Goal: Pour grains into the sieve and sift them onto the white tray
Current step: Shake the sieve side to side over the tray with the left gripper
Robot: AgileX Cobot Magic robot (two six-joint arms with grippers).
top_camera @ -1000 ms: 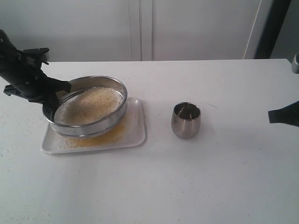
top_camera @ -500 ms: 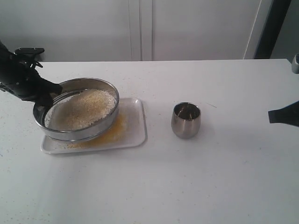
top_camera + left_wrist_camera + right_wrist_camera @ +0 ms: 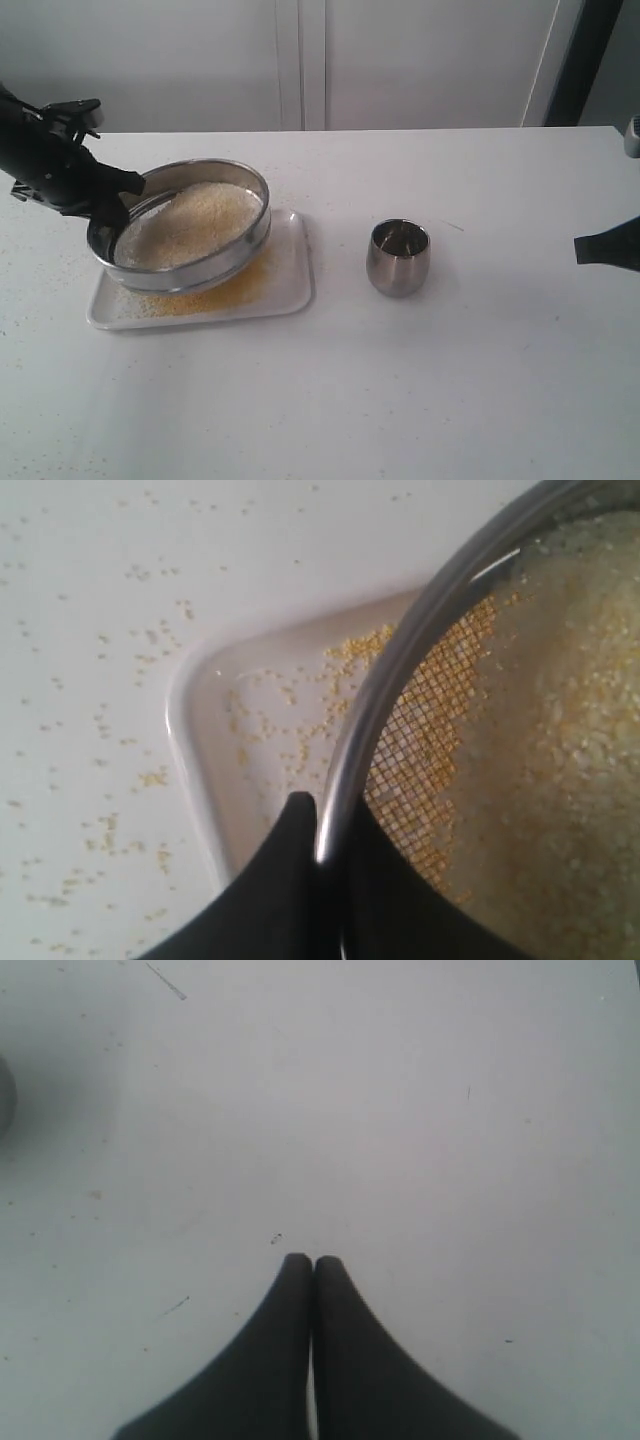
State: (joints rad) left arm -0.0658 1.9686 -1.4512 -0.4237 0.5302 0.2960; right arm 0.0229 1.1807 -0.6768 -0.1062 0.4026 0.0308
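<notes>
The round steel sieve (image 3: pixel 215 265) is held tilted over the white tray (image 3: pixel 295 290), its right rim raised. My left gripper (image 3: pixel 112 205) is shut on the sieve's left rim (image 3: pixel 420 650), one finger outside and one inside. Whitish grains (image 3: pixel 195 222) fill the mesh (image 3: pixel 430 730); fine golden granules (image 3: pixel 235 290) lie on the tray (image 3: pixel 200 750) beneath and beside the sieve. My right gripper (image 3: pixel 312 1260) is shut on nothing over bare table, and only its dark tip (image 3: pixel 605 248) shows at the right edge of the exterior view.
A small rounded steel cup (image 3: pixel 398 257) stands upright on the table right of the tray. Stray yellow granules (image 3: pixel 110 730) are scattered on the white table (image 3: pixel 400 390) left of the tray.
The left gripper has swung the sieve from right to left and back to the right over the tray. More golden granules show on the tray. The right arm and the cup have stayed still.
</notes>
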